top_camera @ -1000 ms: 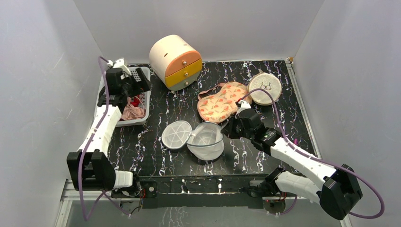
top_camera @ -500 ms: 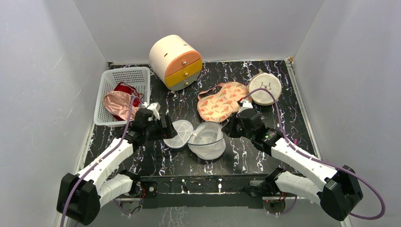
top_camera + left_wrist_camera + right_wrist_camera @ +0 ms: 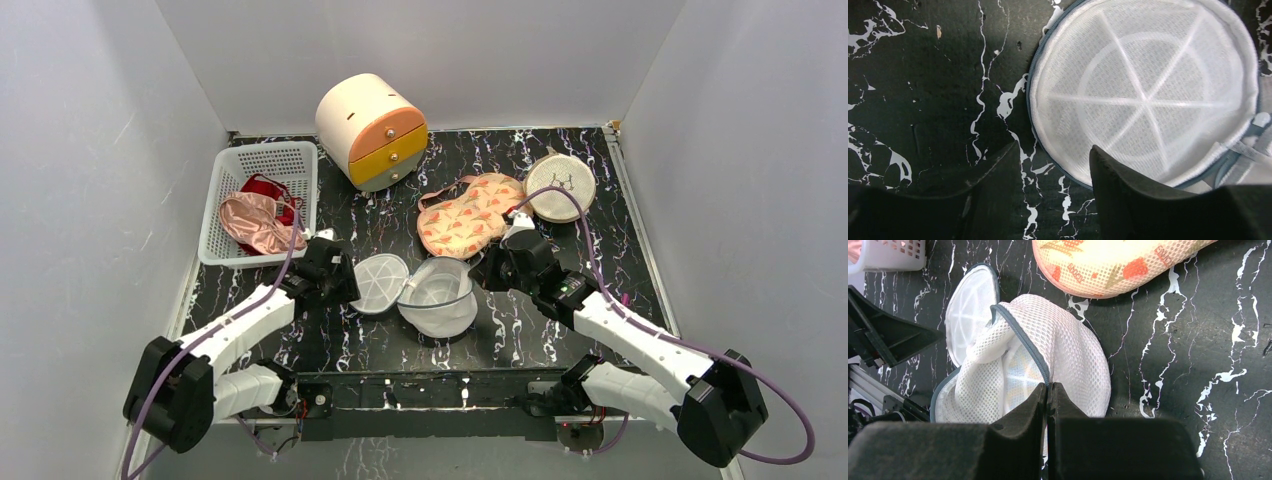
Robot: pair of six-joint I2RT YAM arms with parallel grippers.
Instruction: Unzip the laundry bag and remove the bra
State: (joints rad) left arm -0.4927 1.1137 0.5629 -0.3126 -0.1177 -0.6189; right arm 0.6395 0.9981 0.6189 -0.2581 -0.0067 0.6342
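Already open: white mesh laundry bag (image 3: 437,298)

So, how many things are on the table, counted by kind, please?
Mesh bags: 3, the white laundry bag, the beige pouch and the orange-patterned bag
Baskets: 1, the white basket
Drawer boxes: 1, the drawer box
Garments: 2, a pink garment and a red garment in the basket
Total: 7

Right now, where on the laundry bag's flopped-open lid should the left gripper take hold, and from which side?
Probably the blue-grey rim on its left, free side, away from the hinge: the lid lies flat on the table, so only the edge offers a pinch. The open left gripper is over that rim.
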